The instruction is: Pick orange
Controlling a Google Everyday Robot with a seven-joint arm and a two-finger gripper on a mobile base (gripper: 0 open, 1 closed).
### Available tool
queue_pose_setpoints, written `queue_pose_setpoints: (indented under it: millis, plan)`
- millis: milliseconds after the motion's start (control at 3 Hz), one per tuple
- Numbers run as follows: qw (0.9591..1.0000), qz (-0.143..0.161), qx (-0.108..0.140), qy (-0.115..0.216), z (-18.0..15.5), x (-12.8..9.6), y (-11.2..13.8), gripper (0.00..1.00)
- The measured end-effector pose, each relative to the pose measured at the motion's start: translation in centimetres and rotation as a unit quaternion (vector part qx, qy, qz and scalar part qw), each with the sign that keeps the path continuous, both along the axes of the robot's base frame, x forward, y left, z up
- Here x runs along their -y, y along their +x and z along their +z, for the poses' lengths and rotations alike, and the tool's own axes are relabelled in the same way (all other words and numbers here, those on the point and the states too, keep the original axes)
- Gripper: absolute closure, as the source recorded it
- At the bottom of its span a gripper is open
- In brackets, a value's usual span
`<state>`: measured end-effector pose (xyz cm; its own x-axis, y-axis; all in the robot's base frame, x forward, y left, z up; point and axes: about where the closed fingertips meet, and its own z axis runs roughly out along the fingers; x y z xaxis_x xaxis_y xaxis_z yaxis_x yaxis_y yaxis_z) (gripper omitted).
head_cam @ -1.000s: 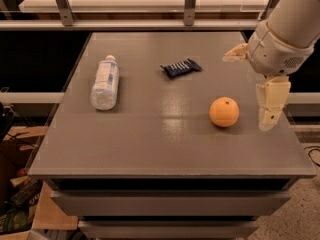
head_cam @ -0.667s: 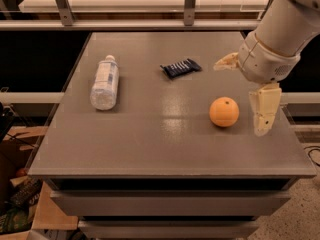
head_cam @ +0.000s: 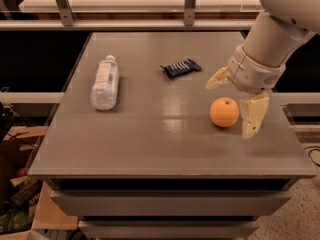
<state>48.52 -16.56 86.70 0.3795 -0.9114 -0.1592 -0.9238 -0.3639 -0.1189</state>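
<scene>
The orange (head_cam: 224, 112), round and bright with a small dark dimple on top, sits on the grey table (head_cam: 150, 144) at the right. My gripper (head_cam: 233, 105) is open above and beside it. One cream finger (head_cam: 252, 114) hangs just right of the orange, almost touching it. The other finger (head_cam: 218, 77) points left, behind and above the orange. The white arm comes in from the upper right.
A clear plastic bottle (head_cam: 104, 82) lies on its side at the table's left. A dark snack wrapper (head_cam: 180, 67) lies at the back middle. The table's right edge is close to the gripper. Cardboard boxes and clutter sit on the floor at lower left.
My gripper has moved left and down toward the orange, so its fingers now straddle it more closely. The orange, bottle and wrapper have not moved.
</scene>
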Motion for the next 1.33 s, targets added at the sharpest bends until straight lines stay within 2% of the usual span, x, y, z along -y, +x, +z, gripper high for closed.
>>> queue_pose_setpoints:
  millis: [667,1000,1333]
  plan:
    - [0.9998,0.015,-0.014,0.004,-1.1,-0.1,0.2,0.64]
    - [0.9997,0.019,-0.013,0.009,-0.7,-0.1,0.5,0.89]
    - [0.9996,0.022,-0.002,0.015,0.5,0.0,0.8,1.00]
